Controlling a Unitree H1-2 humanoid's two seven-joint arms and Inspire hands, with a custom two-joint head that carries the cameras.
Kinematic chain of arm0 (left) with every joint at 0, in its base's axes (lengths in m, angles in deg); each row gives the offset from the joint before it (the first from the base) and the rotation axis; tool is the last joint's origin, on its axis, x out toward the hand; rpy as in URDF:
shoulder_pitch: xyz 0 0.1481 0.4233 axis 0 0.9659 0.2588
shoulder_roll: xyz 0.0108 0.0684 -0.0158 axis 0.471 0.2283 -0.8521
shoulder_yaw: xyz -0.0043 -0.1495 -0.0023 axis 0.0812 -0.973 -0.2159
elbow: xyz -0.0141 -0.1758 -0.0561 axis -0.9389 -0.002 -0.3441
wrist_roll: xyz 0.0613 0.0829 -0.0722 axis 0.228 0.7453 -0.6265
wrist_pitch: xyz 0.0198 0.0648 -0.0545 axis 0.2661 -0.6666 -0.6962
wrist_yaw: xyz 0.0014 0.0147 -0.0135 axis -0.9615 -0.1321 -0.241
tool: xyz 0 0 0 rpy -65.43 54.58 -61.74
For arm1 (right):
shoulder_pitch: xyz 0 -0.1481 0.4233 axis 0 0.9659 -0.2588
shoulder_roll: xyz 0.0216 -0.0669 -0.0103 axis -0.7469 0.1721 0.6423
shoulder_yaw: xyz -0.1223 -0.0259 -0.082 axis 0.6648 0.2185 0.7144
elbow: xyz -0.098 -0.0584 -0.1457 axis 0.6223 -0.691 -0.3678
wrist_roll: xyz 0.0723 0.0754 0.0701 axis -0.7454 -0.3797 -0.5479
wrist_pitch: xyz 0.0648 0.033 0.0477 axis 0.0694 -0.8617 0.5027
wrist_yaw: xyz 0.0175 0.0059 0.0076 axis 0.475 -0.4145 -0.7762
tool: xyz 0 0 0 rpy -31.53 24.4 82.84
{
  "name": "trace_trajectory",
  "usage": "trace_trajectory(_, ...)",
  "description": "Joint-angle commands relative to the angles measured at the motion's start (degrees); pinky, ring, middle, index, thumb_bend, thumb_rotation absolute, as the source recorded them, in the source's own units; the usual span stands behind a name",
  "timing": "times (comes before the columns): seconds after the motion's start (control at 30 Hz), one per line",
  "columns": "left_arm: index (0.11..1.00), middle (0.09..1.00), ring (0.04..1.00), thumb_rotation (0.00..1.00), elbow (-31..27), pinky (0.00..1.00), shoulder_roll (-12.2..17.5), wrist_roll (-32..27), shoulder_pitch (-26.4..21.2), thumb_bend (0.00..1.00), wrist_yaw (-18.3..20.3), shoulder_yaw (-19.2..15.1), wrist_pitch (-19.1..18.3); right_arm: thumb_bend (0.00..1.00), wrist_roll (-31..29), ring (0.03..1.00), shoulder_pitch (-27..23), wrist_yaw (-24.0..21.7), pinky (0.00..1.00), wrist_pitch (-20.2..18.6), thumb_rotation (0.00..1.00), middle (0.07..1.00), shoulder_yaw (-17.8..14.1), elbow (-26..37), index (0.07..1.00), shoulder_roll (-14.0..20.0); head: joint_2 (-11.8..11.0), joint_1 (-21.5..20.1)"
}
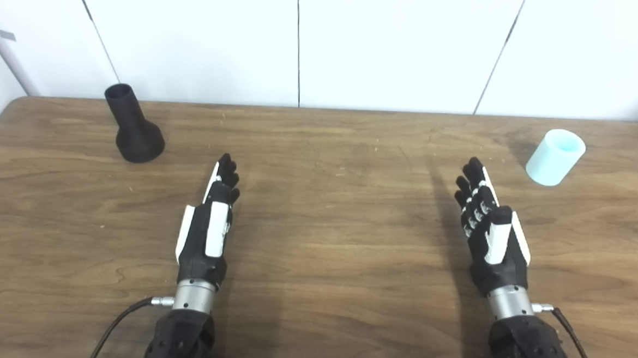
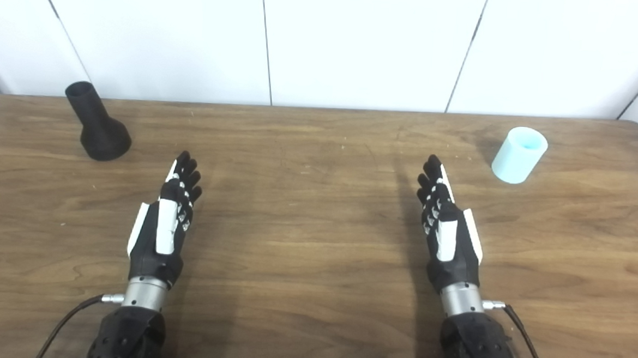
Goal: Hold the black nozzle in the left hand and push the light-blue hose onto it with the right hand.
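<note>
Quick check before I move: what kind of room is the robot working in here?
Likely a lab or test bench, not a home: a bare wood-grain table against plain white wall panels, with only the black nozzle and light-blue hose set out.

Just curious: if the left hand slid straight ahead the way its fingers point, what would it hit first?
Probably nothing on the table: the left hand points toward the far edge, passing right of the black nozzle.

Looks like a lab or test room: bare wood-grain table [image 1: 315, 244] against plain white wall panels [image 1: 391, 46], two cabled robot arms, no household clutter.
</note>
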Motion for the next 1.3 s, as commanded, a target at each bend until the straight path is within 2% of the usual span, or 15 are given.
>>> trace_trajectory(0.0,1.0,1.0,1.0,1.0,-0.5,1.0,-0.6,0.8,-0.6,0.9,-0.2,0.4,2.6,0.8,-0.6,1.0,-0.8,-0.9,1.0,2.8,1.0,1.0,-0.1,0.4,1.0,0.5,-0.3,0.4)
trace_trajectory(0.27,1.0,1.0,1.0,1.0,2.9,1.0,-2.0,1.9,0.0,0.89,-1.2,1.3,6.6,0.81,-1.7,1.0,-0.1,-2.9,1.0,5.8,1.0,1.0,-1.0,-3.5,1.0,2.1,-5.3,4.5)
trace_trajectory(0.57,1.0,1.0,1.0,1.0,4.4,1.0,-2.2,2.7,-0.4,0.88,-2.8,0.2,9.7,0.79,-3.2,1.0,0.3,-4.4,1.0,8.6,1.0,1.0,-1.5,-6.9,1.0,3.2,-8.4,7.1)
trace_trajectory(0.67,1.0,1.0,1.0,1.0,4.9,1.0,-1.8,3.3,-1.2,0.87,-3.8,-0.9,11.4,0.79,-3.3,1.0,0.5,-4.6,1.0,9.2,1.0,1.0,-1.5,-7.5,1.0,3.4,-9.4,7.9)
trace_trajectory(0.93,1.0,1.0,1.0,1.0,6.2,1.0,0.7,10.9,-3.8,0.92,-10.5,-6.0,17.3,0.81,-3.1,1.0,1.1,-5.1,1.0,11.1,1.0,1.0,-1.6,-9.1,1.0,3.3,-11.2,8.1)
trace_trajectory(1.03,1.0,1.0,1.0,0.92,6.5,1.0,1.9,11.5,-5.3,0.9,-13.0,-8.7,18.3,0.81,-2.8,1.0,1.2,-5.0,1.0,11.8,1.0,1.0,-1.4,-9.8,1.0,3.2,-11.7,7.8)
trace_trajectory(1.13,1.0,1.0,0.988,0.82,6.7,1.0,3.2,12.6,-7.3,0.83,-15.5,-11.4,19.1,0.81,-2.5,1.0,1.3,-5.0,1.0,12.4,1.0,1.0,-1.2,-10.5,1.0,3.0,-12.0,7.6)
trace_trajectory(1.2,1.0,0.979,0.951,0.69,7.1,0.94,4.4,14.3,-8.7,0.81,-17.2,-12.9,19.8,0.8,-2.4,1.0,1.4,-4.9,1.0,12.4,1.0,1.0,-1.1,-10.5,1.0,2.9,-12.2,7.6)
trace_trajectory(1.27,1.0,0.966,0.94,0.65,8.5,0.94,6.3,17.3,-10.3,0.81,-19.1,-14.0,20.5,0.8,-2.2,1.0,1.4,-4.9,1.0,12.4,1.0,1.0,-1.0,-10.6,1.0,2.8,-12.2,7.6)
